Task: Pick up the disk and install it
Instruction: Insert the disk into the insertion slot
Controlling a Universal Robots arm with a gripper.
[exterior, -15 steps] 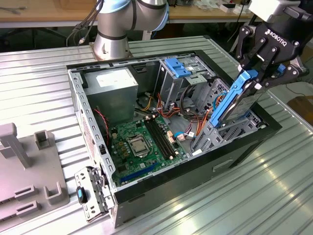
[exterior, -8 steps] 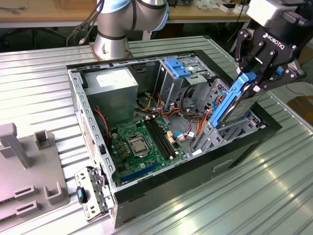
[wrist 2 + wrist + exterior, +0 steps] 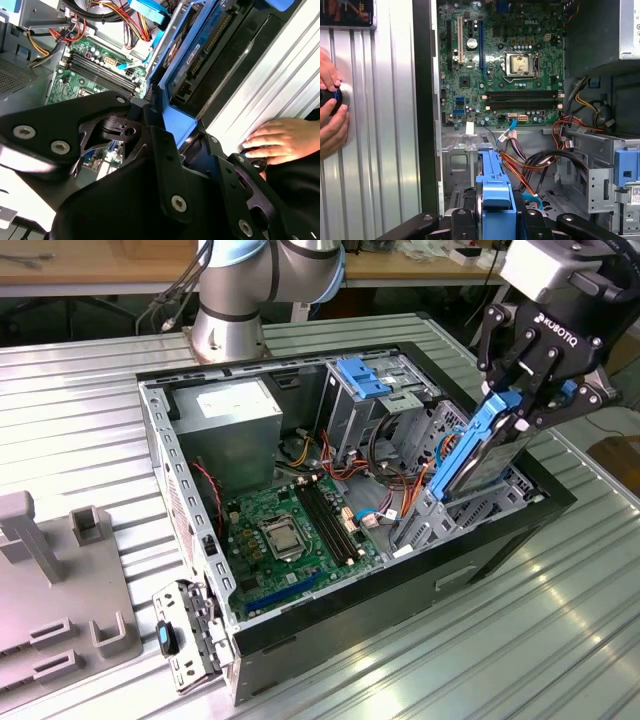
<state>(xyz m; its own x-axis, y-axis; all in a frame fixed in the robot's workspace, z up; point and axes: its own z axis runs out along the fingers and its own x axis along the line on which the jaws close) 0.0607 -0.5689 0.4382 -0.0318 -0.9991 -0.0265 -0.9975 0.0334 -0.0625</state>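
Gripper (image 3: 532, 400) clamped on the upper end of the disk (image 3: 478, 455), fingers pinching its blue rail. Disk tilted, lower end down in the drive bay (image 3: 450, 505) at the edge of the open computer case (image 3: 300, 618) on the exterior view's right; upper end sticks out above the case rim. Bundle of orange, red and blue cables (image 3: 378, 478) lies just beside the bay, between it and the motherboard (image 3: 290, 525). Power supply (image 3: 235, 425) sits at the far corner, drive cage with pale blue latch (image 3: 362, 375) next to it. Case rests on a ribbed metal tabletop (image 3: 500, 650). A person's hand (image 3: 274, 141) rests on the tabletop beside the case, touching a small round object.
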